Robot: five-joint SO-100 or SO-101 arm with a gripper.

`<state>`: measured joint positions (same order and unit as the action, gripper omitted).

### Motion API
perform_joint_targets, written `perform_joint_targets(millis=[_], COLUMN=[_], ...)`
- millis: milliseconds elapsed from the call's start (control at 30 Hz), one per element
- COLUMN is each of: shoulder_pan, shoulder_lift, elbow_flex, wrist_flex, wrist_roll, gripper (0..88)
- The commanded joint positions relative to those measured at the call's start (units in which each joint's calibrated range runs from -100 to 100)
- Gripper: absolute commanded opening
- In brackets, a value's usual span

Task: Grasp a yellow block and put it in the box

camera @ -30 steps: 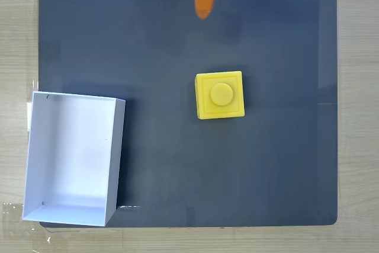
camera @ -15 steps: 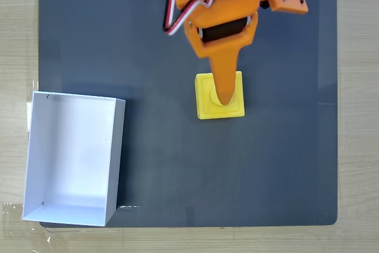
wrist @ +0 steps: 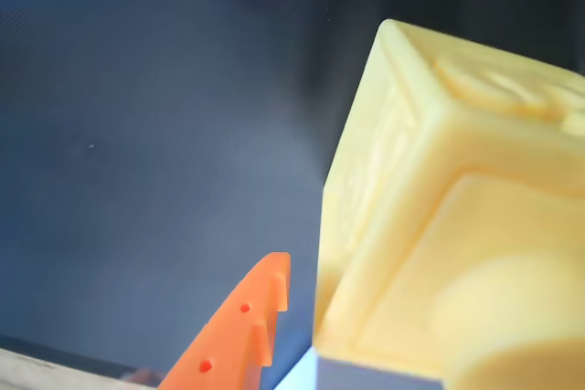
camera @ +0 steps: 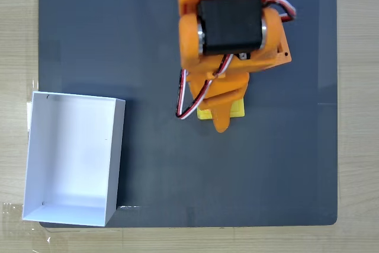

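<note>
In the fixed view the yellow block (camera: 238,109) lies near the middle of the dark mat, almost wholly covered by my orange gripper (camera: 220,119), which hangs right above it. Only its lower corners peek out. One finger tip reaches just past the block's near edge. In the wrist view the yellow block (wrist: 439,216) looms large at the right, studded faces showing, and a toothed orange finger (wrist: 239,340) stands just left of it with a narrow gap. The jaws look open around the block. The white open-topped box (camera: 35,146) sits at the mat's lower left, with nothing in it.
A dark grey mat (camera: 148,39) covers most of the pale wooden table (camera: 355,146). The arm's body with its black servo (camera: 231,25) and loose wires (camera: 188,102) reaches in from the top edge. Bare mat lies between block and box.
The arm has swung in from the top edge and dropped over the block, which was fully visible a second ago. Block and box have not moved.
</note>
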<state>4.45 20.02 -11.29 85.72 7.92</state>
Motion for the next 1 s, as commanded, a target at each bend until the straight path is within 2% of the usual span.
perform_joint_targets(millis=[0, 567, 633, 667, 767, 967], shoulder_pan=[-1.2, -2.8, -2.8, -2.7, -2.7, -2.6], shoulder_lift=[3.5, 7.5, 7.4, 7.4, 7.4, 7.3], elbow_flex=[-5.1, -5.6, -5.6, -5.6, -5.6, -5.7], wrist_flex=[-1.4, -1.6, -1.5, -1.6, -1.6, -1.6], wrist_roll=[-0.1, -0.1, -0.1, -0.1, -0.1, -0.1], gripper=[44.1, 42.8, 39.1, 32.8, 25.1, 23.4])
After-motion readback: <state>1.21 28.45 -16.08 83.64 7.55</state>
